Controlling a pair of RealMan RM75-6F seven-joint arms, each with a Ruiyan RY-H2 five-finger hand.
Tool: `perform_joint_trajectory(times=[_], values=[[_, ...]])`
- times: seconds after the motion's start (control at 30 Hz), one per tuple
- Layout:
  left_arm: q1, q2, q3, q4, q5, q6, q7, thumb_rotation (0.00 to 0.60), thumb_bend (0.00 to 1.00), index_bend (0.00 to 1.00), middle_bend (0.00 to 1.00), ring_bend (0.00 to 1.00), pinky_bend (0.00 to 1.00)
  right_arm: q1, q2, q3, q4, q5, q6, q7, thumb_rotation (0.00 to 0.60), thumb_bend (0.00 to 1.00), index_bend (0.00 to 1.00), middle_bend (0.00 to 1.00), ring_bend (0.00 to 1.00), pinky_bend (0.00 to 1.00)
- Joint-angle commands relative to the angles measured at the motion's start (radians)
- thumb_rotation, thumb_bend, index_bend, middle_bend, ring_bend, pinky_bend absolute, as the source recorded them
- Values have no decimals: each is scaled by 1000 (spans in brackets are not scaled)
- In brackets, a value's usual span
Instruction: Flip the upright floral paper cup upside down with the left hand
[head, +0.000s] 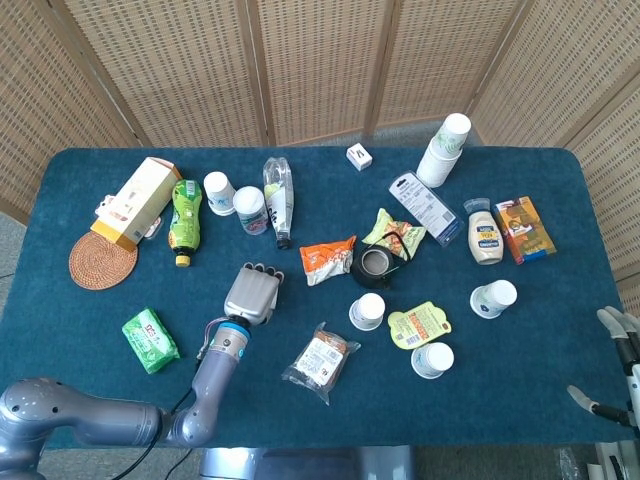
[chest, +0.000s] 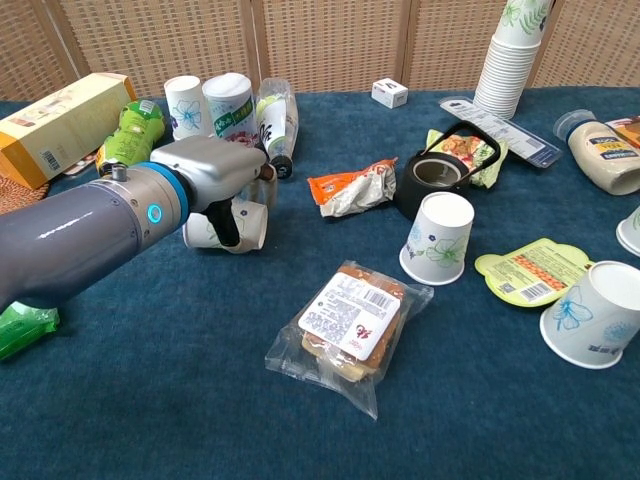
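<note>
Nearest the chest camera I see a clear-wrapped sandwich pack (chest: 347, 335) flat on the blue table (chest: 180, 400), with my left arm coming in from the left just behind it.

Left hand (chest: 212, 180) is palm-down, low over the cloth; from the head view the fingers (head: 262, 270) are curled down over the front edge. Under it is a floral paper cup (chest: 232, 227) — tipped, rim facing the chest camera, neither upright nor inverted. The thumb runs down across the cup's side and the curled fingers sit over it, so I read the hand as holding the cup. Contact on the far side is hidden. The head view doesn't show the cup at all; the hand covers it.

Right of the hand: orange snack bag (chest: 350, 188), black teapot (chest: 437, 174), then an inverted floral cup (chest: 437, 238).

Behind the hand: green bottle (chest: 128, 137), an inverted floral cup, a labelled food tub, clear bottle on its side (chest: 274, 118).

Right hand (head: 612, 370) shows only at the table's right edge in the head view — fingers spread apart, nothing in them.

Far back right, a tall cup stack (chest: 511, 60).
</note>
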Motion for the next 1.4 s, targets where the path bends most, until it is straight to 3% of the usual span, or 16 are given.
perform_joint_trajectory(times=[0.03, 0.23, 0.43, 0.6, 0.87, 1.4], values=[[0, 1, 4, 3, 1, -3, 6, 600, 330, 352, 413, 320, 354, 0, -1, 0, -2, -1, 1, -3, 600, 22, 0, 0, 0, 0], [4, -1, 1, 4, -1, -2, 0, 600, 337, 366, 428, 337, 367, -1, 0, 2, 1, 4, 3, 1, 600, 22, 0, 0, 0, 0], [45, 36, -18, -53, 79, 6, -126, 600, 337, 366, 429, 337, 368, 0, 0, 0, 4, 2, -1, 6, 600, 22, 0, 0, 0, 0], [123, 71, -31, -88, 191, -14, -371, 600, 335, 366, 428, 338, 369, 0, -3, -2, -1, -3, 1, -10, 600, 22, 0, 0, 0, 0], [231, 59, -32, -12, 336, -79, -776, 600, 326, 376, 430, 340, 369, 1, -8, -6, -9, -9, -2, -35, 600, 21, 0, 0, 0, 0], [325, -78, -34, 237, 601, -66, -1312, 600, 315, 369, 427, 327, 346, 3, -12, -7, -8, -6, -7, -44, 600, 21, 0, 0, 0, 0]])
